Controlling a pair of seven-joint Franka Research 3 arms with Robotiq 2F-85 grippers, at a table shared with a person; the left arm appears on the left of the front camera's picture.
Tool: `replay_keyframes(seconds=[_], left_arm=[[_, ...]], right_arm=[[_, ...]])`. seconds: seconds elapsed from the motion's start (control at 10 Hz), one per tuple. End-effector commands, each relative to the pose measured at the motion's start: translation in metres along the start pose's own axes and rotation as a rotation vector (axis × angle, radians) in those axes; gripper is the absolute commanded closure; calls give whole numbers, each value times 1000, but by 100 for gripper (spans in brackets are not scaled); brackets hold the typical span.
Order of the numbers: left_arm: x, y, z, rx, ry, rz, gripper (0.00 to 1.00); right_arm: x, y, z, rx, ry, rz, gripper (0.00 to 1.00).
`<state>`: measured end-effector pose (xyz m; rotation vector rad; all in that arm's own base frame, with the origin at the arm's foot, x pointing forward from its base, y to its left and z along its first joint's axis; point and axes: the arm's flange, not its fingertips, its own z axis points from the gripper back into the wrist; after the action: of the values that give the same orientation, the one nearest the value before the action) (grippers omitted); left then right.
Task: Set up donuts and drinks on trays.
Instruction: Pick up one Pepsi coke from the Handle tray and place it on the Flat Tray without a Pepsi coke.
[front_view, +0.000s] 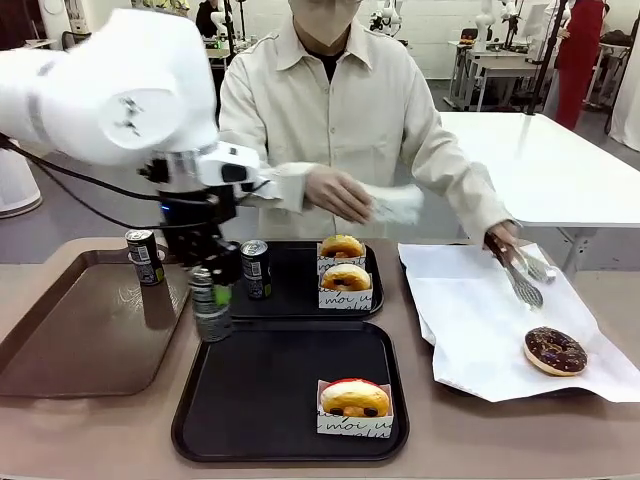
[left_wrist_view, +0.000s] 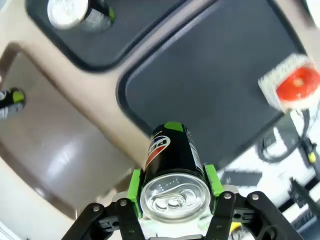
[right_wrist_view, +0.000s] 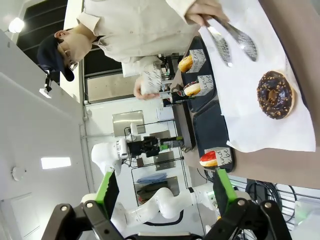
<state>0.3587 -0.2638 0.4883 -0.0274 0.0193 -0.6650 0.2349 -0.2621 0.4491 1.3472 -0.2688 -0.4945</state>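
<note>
My left gripper (front_view: 213, 290) is shut on a dark drink can (left_wrist_view: 172, 160), held upright just above the left rim of the near black tray (front_view: 270, 400). A red-iced donut (front_view: 355, 398) in its sleeve sits at that tray's front right. The far black tray (front_view: 300, 300) carries a second can (front_view: 256, 268) and two sleeved donuts (front_view: 342, 247) (front_view: 346, 278). A third can (front_view: 145, 257) stands on the brown tray (front_view: 80, 340). My right gripper (right_wrist_view: 166, 192) is open and holds nothing, high off the table.
At the right, a white paper-lined tray (front_view: 480, 320) holds a bare chocolate donut (front_view: 555, 350). The person across the table grips metal tongs (front_view: 520, 278) over the paper with one hand. Their other hand holds a white paper sleeve (front_view: 395, 203) above the far tray.
</note>
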Motion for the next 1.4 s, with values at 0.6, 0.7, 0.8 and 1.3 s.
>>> replay_keyframes(seconds=[0.6, 0.7, 0.8, 1.3], left_arm=[[-123, 63, 39, -45, 39, -21, 41], [-117, 68, 38, -48, 48, -12, 41], [-114, 67, 35, -47, 52, -5, 41], [-45, 29, 12, 68, 8, 19, 41]], right_arm=[[0, 0, 0, 7, 3, -1, 0], [0, 0, 0, 7, 3, -1, 0], [0, 0, 0, 7, 3, -1, 0], [0, 0, 0, 7, 3, -1, 0]])
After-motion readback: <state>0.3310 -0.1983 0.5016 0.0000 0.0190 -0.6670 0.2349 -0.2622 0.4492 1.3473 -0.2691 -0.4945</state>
